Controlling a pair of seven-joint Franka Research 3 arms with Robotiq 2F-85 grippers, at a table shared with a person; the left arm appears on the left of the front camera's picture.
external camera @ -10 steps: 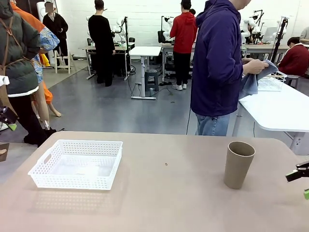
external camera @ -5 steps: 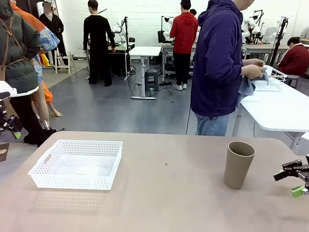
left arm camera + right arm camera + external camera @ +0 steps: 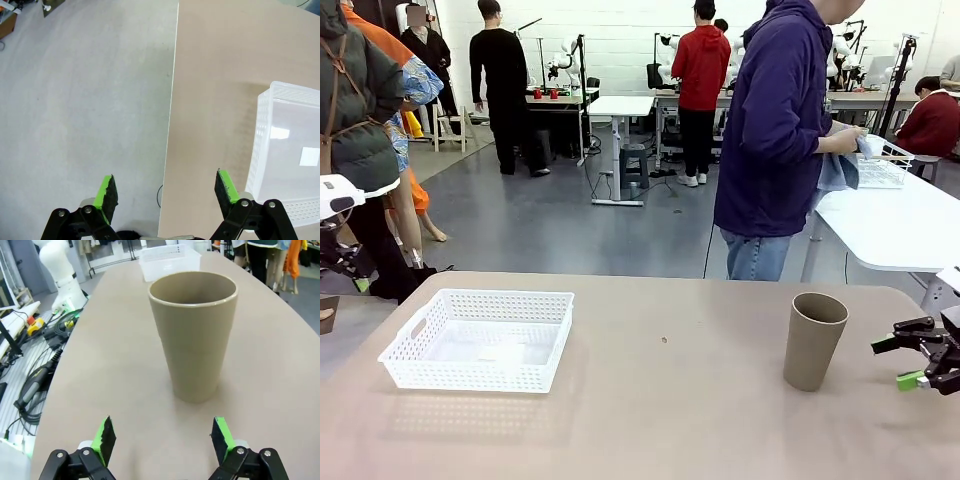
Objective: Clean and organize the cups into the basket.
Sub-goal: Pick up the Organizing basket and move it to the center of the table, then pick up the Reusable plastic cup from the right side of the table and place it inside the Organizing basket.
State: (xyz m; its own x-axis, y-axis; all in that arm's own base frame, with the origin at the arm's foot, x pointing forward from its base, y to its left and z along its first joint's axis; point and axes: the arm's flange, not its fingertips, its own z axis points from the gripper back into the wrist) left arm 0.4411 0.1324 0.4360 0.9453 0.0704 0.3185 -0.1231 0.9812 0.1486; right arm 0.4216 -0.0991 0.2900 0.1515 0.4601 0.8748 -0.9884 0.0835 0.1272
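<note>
One wide-spread right hand [image 3: 892, 362] faces the upright cup [image 3: 814, 341].

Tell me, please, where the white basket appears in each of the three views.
Front view: basket on the table's left half.
Left wrist view: basket at the right edge.
Right wrist view: basket at top centre, far behind the tan cup.
Shared landmark: the tan table.

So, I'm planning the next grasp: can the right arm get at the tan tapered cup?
Probably yes: the right pincer stands open facing the upright tan tapered matte cup, with only bare beige tabletop between.
</note>
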